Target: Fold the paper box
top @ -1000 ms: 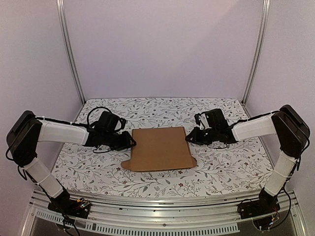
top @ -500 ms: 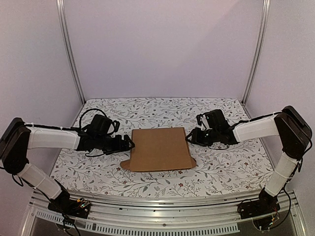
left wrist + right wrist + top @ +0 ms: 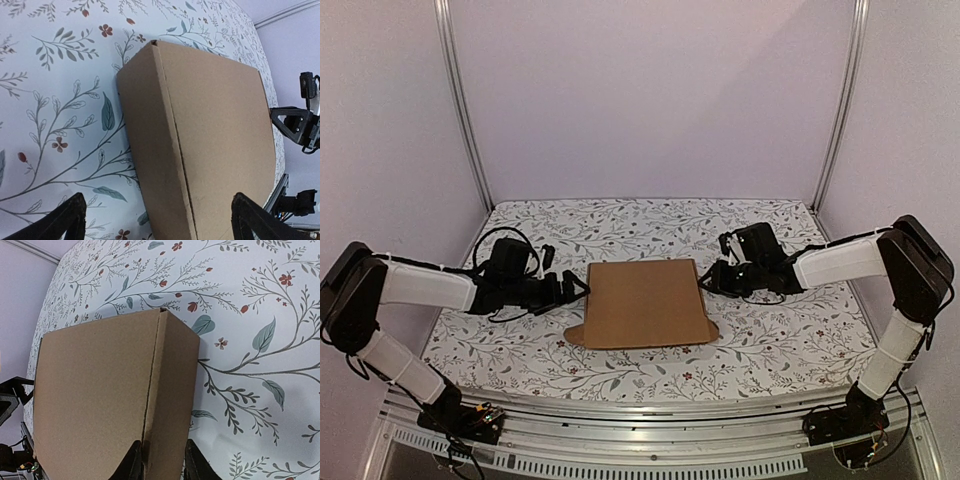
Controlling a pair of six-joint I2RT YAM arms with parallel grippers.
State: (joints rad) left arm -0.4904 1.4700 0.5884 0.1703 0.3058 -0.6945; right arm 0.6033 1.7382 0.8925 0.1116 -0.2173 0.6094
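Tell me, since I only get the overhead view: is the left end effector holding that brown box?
Observer: No. Its wrist camera shows the left end effector wide open, with the paper box just ahead of it.
Operator: And the right one?
Observer: On its wrist camera, the right end effector has one of its fingers on each side of the box's side wall. I cannot tell whether it is squeezing.
Operator: Is it just a flat sheet?
Observer: No. Both wrist views show a side wall under the top panel, so it is a shallow closed box.
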